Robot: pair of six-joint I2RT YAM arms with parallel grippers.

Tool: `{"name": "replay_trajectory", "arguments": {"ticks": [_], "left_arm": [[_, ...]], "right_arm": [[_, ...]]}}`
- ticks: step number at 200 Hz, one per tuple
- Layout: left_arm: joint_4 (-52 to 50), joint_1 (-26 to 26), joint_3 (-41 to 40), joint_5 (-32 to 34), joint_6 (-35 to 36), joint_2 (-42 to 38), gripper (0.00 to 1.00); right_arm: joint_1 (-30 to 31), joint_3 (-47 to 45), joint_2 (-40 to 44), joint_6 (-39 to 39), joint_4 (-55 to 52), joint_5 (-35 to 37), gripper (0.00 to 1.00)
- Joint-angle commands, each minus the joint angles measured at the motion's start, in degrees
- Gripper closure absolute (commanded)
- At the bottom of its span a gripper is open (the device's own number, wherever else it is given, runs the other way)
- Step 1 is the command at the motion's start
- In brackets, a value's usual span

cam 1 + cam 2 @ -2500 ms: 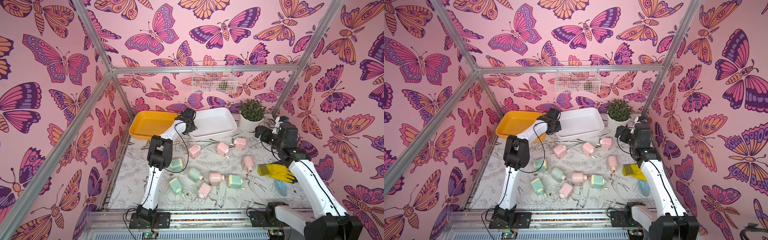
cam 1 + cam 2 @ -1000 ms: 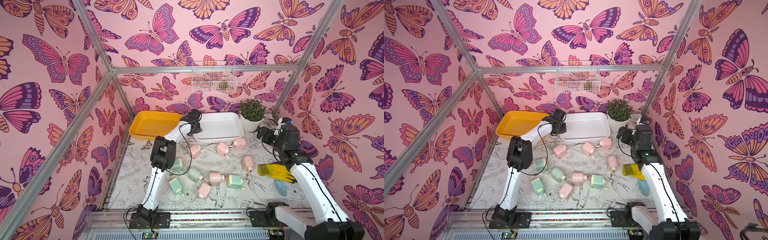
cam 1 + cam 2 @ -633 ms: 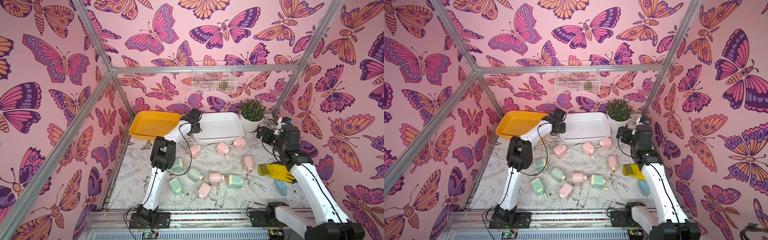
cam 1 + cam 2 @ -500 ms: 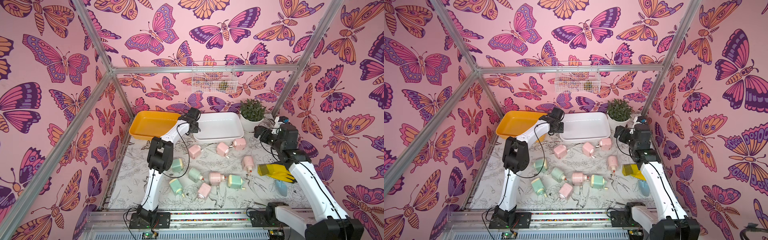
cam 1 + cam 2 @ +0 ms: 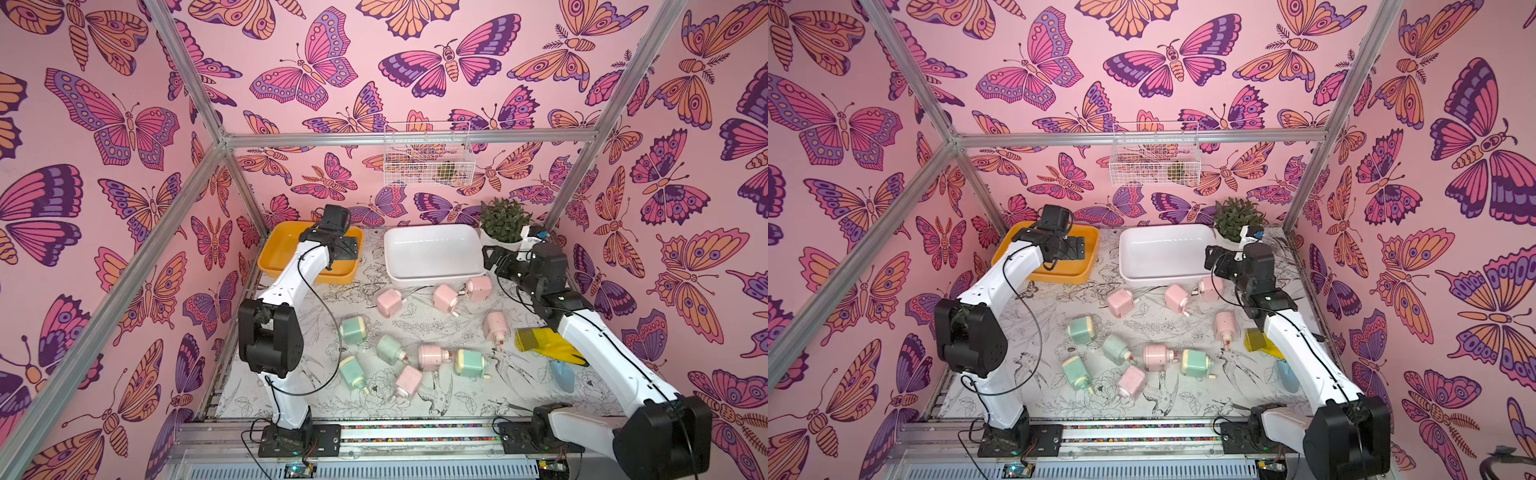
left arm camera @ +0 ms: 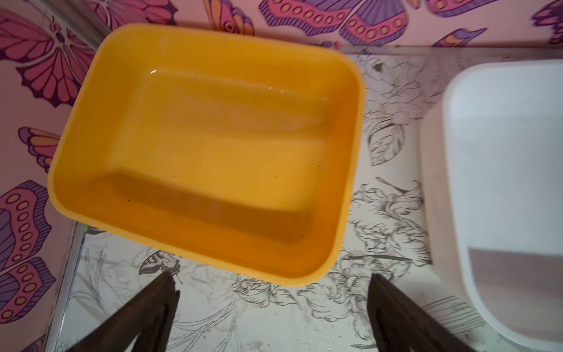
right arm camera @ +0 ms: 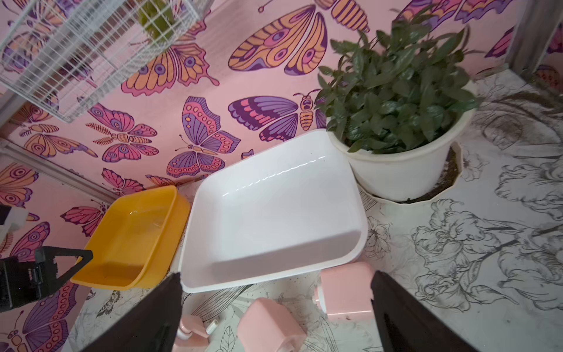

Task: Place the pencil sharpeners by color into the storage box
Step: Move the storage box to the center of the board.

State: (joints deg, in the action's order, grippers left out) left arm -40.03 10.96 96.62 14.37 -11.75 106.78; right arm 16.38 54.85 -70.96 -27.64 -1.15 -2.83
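Six pink pencil sharpeners and four mint green ones lie loose on the table, among them a pink one and a green one. Both top views show an empty yellow storage box and an empty white storage box at the back. My left gripper hangs open over the yellow box's near right corner, holding nothing. My right gripper stands open by the white box's right end, above pink sharpeners.
A potted plant stands at the back right, behind the right gripper. A yellow glove and a pale blue flat item lie under the right arm. A wire basket hangs on the back wall.
My left gripper has opened and moved left, from the white box's left corner to above the yellow box. The right gripper has shifted slightly and stays open.
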Motion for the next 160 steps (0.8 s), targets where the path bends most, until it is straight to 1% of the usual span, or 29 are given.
{"name": "replay_trajectory", "arguments": {"ticks": [1,13,25,47,70,95,106,117,145,160], "left_arm": [[-3.56,-0.35,-0.27,-5.17,1.58,2.35,0.00],[-3.61,-0.48,0.57,-8.85,2.46,4.22,0.00],[-4.20,-0.85,2.34,-13.28,3.50,6.75,0.00],[-6.79,-1.03,7.11,-17.03,5.29,11.35,0.00],[-7.39,-1.03,10.40,-18.47,5.04,14.41,0.00],[-7.72,-0.99,12.79,-17.73,4.43,17.40,0.00],[-8.22,-0.93,13.69,-18.02,3.86,18.55,0.03],[-8.66,-0.91,14.30,-19.68,3.38,19.47,0.06],[-9.52,-0.11,14.66,-23.75,1.94,20.70,0.06],[-9.56,0.65,15.11,-24.99,1.27,21.31,0.11]], "right_arm": [[4.22,4.26,-4.07,0.09,0.42,3.73,0.01],[5.72,5.85,-5.85,0.40,-0.59,5.21,0.01],[6.53,7.39,-7.26,0.53,-1.52,4.97,0.01],[7.22,8.95,-8.62,0.87,-3.04,5.07,0.01],[7.41,9.00,-8.52,0.89,-3.87,5.82,0.01],[7.44,8.53,-7.89,1.00,-4.46,6.38,0.01],[7.44,8.41,-7.62,1.23,-4.90,6.69,0.01],[7.46,8.35,-7.31,1.53,-5.33,7.12,0.01],[7.50,8.34,-6.74,2.11,-5.70,7.92,0.01],[7.49,8.26,-6.74,1.99,-5.61,8.02,0.01]]}}
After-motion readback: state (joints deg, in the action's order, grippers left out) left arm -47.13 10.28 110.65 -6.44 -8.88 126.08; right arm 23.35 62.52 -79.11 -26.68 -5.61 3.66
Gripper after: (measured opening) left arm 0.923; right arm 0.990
